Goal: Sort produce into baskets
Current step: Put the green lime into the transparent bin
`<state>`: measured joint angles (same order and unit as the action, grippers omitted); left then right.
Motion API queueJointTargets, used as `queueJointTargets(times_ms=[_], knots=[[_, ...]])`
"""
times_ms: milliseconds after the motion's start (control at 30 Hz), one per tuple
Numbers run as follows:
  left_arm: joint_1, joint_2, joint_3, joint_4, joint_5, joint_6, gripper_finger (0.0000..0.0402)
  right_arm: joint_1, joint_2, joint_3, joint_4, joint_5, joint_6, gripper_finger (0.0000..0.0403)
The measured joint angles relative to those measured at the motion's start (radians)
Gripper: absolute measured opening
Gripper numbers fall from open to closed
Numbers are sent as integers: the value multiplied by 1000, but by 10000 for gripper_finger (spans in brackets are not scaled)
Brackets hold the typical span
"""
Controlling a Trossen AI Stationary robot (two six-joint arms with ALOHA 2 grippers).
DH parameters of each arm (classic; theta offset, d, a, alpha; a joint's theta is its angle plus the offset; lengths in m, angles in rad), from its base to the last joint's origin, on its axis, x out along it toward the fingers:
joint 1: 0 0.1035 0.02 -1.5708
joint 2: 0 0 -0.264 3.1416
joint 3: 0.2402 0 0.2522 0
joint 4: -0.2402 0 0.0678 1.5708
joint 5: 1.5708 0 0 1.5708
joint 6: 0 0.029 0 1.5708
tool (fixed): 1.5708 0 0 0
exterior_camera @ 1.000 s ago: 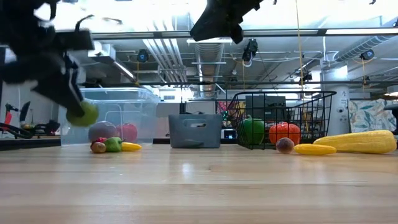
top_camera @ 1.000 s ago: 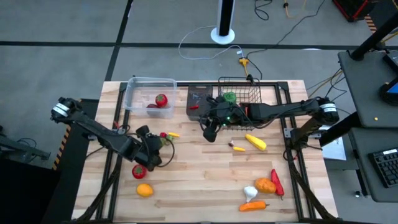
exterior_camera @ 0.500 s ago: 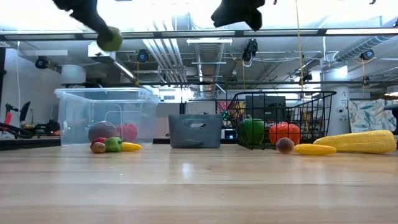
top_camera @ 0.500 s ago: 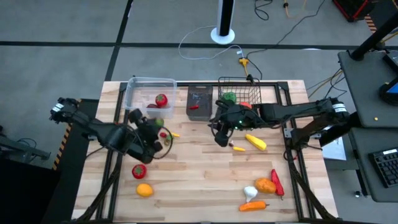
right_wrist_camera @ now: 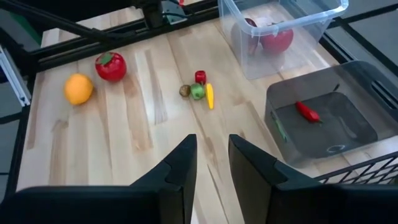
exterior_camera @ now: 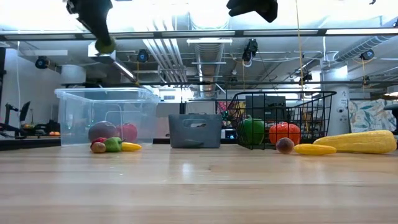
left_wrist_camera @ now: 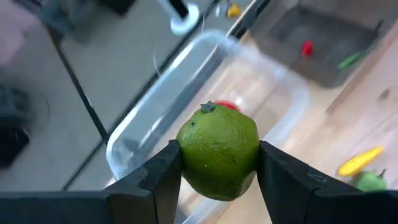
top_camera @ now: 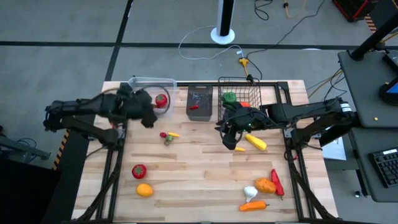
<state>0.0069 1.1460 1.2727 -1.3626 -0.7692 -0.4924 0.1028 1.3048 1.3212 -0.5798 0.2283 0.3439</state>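
Looking straight down, the high view shows the left end effector (top_camera: 144, 112) over the near edge of the clear tub (top_camera: 151, 96), where a red tomato (top_camera: 161, 99) lies just beyond it. The right end effector (top_camera: 231, 140) hangs above the counter (top_camera: 199, 180) just in front of the wire-mesh basket (top_camera: 239, 94), with a yellow corn cob (top_camera: 255, 142) close beside it. The dark bin (top_camera: 200, 102) sits between the two end effectors.

In the low view, the left end effector (exterior_camera: 99, 34) is high above the tub (exterior_camera: 109, 115), with a green lime (exterior_camera: 106, 45) at its tip. The right end effector (exterior_camera: 254, 7) is cut off at the top edge.

The left wrist view shows the left end effector (left_wrist_camera: 219, 165) clamped on the lime (left_wrist_camera: 218, 151), its two fingers (left_wrist_camera: 163, 177) pressed against either side of the fruit, with the tub's rim (left_wrist_camera: 180, 74) directly beneath.

In the right wrist view, the right end effector (right_wrist_camera: 212, 158) holds nothing; its fingers (right_wrist_camera: 181, 165) stand close together with a narrow gap. Ahead of it lie a small cluster of produce (right_wrist_camera: 199, 90), a red tomato (right_wrist_camera: 111, 66) and an orange (right_wrist_camera: 78, 89), all well apart from it.
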Motion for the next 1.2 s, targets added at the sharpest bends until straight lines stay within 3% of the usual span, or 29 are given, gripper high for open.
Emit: queueJointTargets(times_ms=[300,400,667,1200], knots=[[436,1,-67,124,394,274,167,0,20,0,-3,0,-2,82],[559,38,-70,139,479,331,167,0,27,0,-3,0,-2,82],[752,157,-56,161,499,454,167,0,34,0,-10,1,-3,82],[774,294,-56,219,490,488,167,0,33,0,-11,1,-3,82]])
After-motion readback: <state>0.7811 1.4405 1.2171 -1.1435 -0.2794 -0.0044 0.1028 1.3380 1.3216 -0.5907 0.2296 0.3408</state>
